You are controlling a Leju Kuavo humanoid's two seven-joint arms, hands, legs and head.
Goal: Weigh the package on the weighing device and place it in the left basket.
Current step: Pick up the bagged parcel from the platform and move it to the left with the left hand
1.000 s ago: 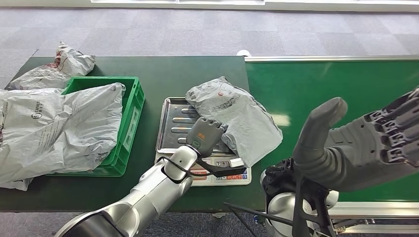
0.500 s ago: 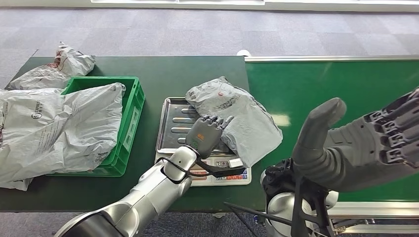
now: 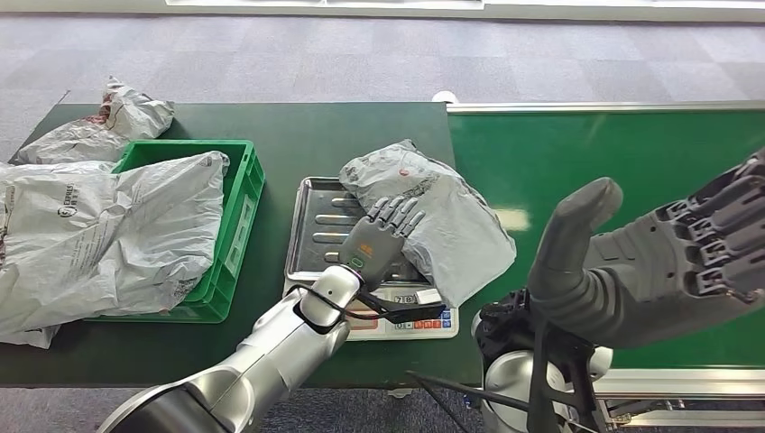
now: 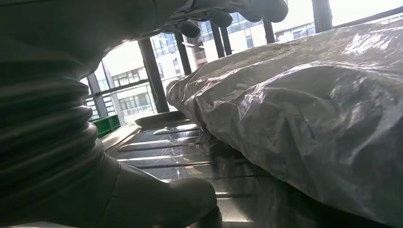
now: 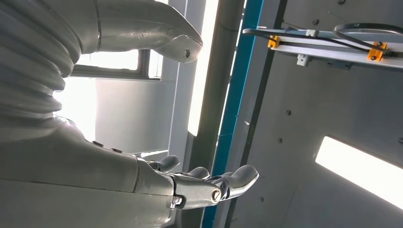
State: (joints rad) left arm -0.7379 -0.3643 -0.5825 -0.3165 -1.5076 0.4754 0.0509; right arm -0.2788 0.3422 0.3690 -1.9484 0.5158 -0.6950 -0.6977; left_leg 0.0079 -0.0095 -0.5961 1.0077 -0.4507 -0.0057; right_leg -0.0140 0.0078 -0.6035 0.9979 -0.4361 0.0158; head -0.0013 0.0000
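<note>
On scale tray (image 3: 311, 236), package (image 3: 428, 212) lies diagonally, just right of left hand (image 3: 379, 236), fingers spread, empty; right hand (image 3: 668, 262) raised, open, farther.

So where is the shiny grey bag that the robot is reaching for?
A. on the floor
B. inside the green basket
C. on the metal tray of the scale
C: the grey bag lies on the scale's metal tray, by the left hand.

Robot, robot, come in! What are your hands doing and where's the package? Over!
Left hand open, fingers spread at package. Right hand open, raised, holding nothing. Package on scale tray, overhanging its right side. Green basket already piled with bags.
</note>
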